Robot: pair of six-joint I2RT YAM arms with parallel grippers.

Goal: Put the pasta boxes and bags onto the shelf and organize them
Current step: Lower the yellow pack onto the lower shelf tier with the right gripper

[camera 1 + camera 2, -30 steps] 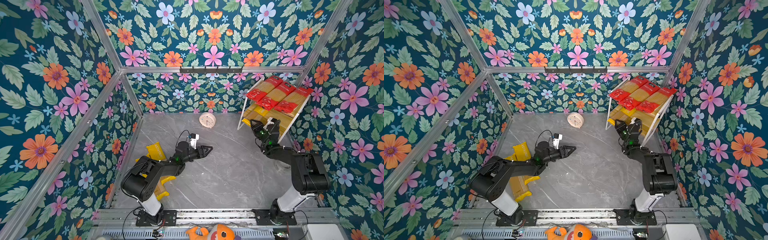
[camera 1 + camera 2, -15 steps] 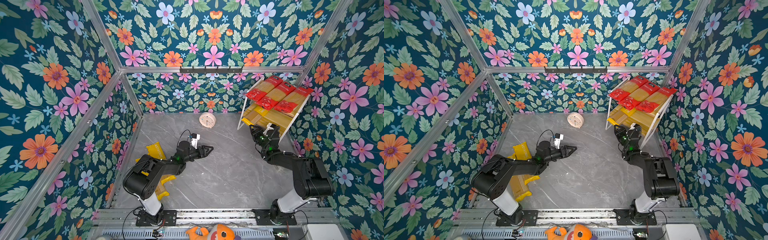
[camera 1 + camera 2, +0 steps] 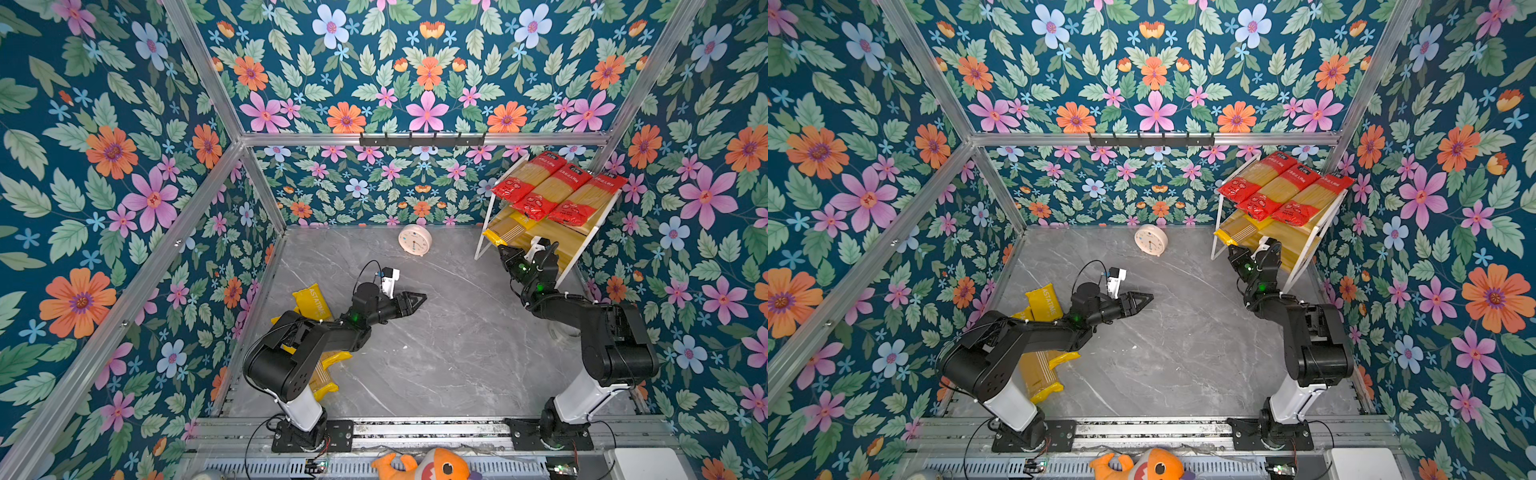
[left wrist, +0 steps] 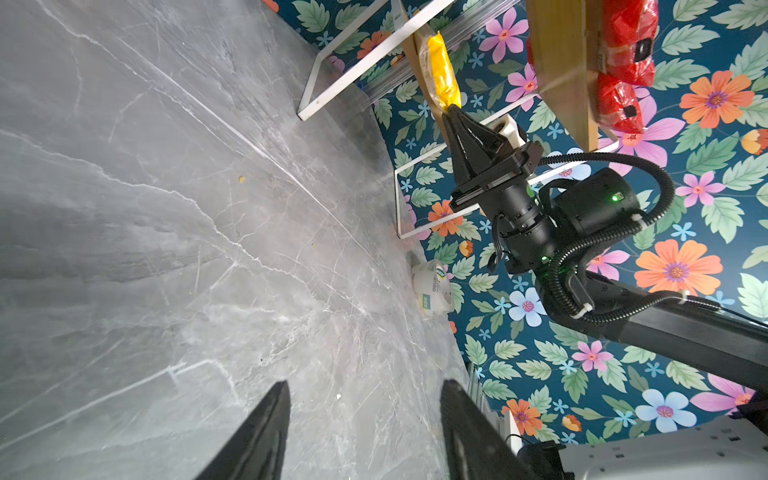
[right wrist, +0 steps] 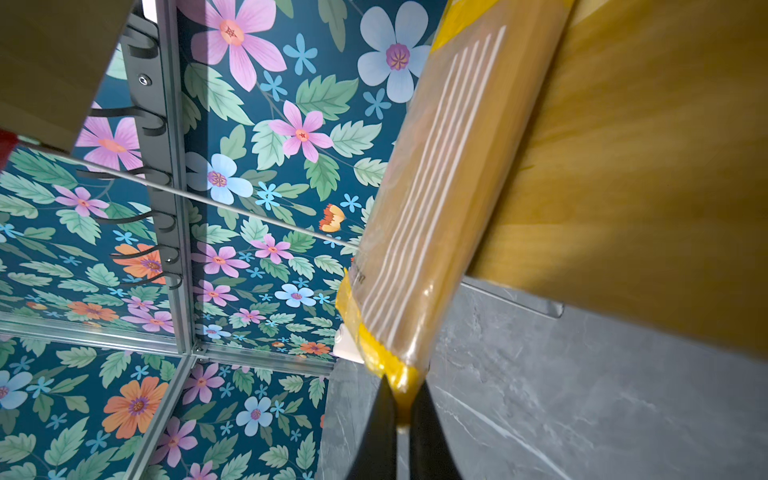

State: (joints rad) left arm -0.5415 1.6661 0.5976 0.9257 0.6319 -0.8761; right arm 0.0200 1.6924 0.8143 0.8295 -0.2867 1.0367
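Pasta packet (image 5: pixel 436 187) on the shelf (image 5: pixel 644 166) is pinched at its tip by right claw (image 5: pixel 403 399); left claw (image 4: pixel 365 384) spread.

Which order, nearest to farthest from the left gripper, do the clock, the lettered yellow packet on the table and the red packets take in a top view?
From the left gripper:
1. clock, toward the back.
2. lettered yellow packet, at the left edge of the table.
3. red packets, on the top tier of the shelf, far right.
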